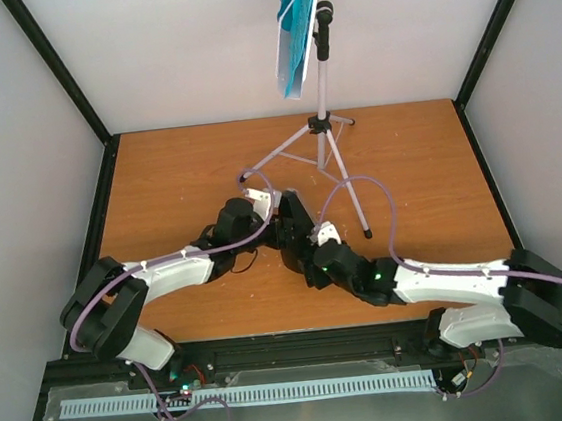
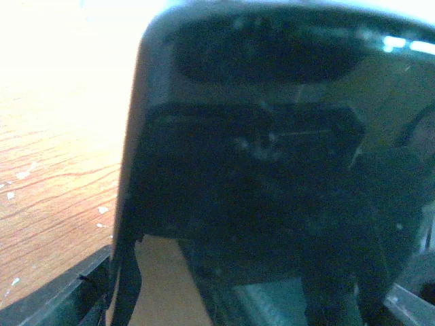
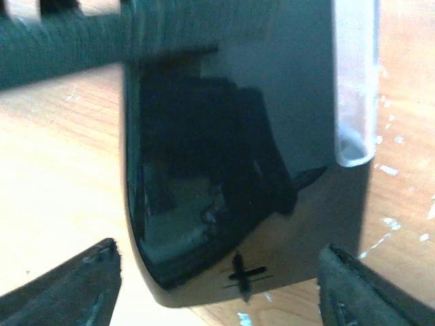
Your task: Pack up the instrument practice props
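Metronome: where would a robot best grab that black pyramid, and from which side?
Probably near the wide base of the metronome, across its flat glossy faces, from the near-right: it narrows toward the tip, so a grip could slip there. The open right tool straddles it.

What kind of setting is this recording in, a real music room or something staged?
Most likely a staged robot test cell: plain white panels in black framing enclose a wooden table, with a tripod music stand standing on it as a prop.
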{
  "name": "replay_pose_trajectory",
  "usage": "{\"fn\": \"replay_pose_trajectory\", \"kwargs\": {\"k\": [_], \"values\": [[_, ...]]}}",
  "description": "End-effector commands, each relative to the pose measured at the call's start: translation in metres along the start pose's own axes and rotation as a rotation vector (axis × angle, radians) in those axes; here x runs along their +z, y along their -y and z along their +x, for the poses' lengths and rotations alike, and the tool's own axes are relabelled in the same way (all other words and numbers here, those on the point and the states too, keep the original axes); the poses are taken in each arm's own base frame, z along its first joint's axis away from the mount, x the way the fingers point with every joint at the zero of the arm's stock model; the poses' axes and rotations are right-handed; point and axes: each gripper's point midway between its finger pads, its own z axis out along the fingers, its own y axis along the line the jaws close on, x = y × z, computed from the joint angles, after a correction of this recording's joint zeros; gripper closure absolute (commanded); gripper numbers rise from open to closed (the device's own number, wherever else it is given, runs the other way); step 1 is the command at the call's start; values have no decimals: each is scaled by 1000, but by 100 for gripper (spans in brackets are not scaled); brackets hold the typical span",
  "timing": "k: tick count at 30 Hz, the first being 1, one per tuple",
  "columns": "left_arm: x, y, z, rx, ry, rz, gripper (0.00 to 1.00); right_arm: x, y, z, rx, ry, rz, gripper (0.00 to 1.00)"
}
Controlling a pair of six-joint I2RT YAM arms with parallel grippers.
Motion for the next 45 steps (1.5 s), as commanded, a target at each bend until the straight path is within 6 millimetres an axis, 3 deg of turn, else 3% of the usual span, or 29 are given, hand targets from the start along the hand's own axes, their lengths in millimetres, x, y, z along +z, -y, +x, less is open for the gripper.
{"fn": "replay_pose_trajectory", "kwargs": {"k": [1, 5, 8, 12, 13, 16, 20, 26, 29, 34, 37, 41, 45], "values": [[-10, 17, 5, 285, 12, 57, 46, -30, 9, -21, 1, 113, -21, 15], [-6, 44, 34, 472, -41, 144, 44, -60, 9, -44, -21, 237, -152, 1], [-5, 60, 54, 529, -70, 225, 44, -78, 14, -64, 2, 295, -292, 0], [-1, 69, 78, 579, -126, 275, 38, -96, 8, -76, -9, 342, -505, 0], [0, 70, 83, 582, -144, 278, 35, -99, 6, -78, -12, 350, -546, 0], [2, 64, 88, 563, -165, 249, 11, -99, 0, -76, -23, 350, -657, 0], [-9, 69, 69, 526, -93, 214, 1, -94, -12, -78, -62, 328, -769, 0], [-55, 91, 37, 464, 73, 248, 1, -82, -20, -82, -174, 292, -797, 0], [-81, 79, 9, 348, 156, 222, 1, -71, -19, -75, -160, 256, -802, 0], [-123, 40, -54, 152, 255, 126, 0, -68, -24, -56, -93, 191, -843, 0], [-143, 40, -78, 115, 256, 134, 1, -71, -26, -38, -59, 154, -828, 0], [-153, 42, -97, 89, 226, 157, 0, -86, -35, -17, -35, 134, -835, 0], [-159, 51, -108, 95, 204, 177, 1, -95, -32, -21, -57, 190, -786, 0]]}}
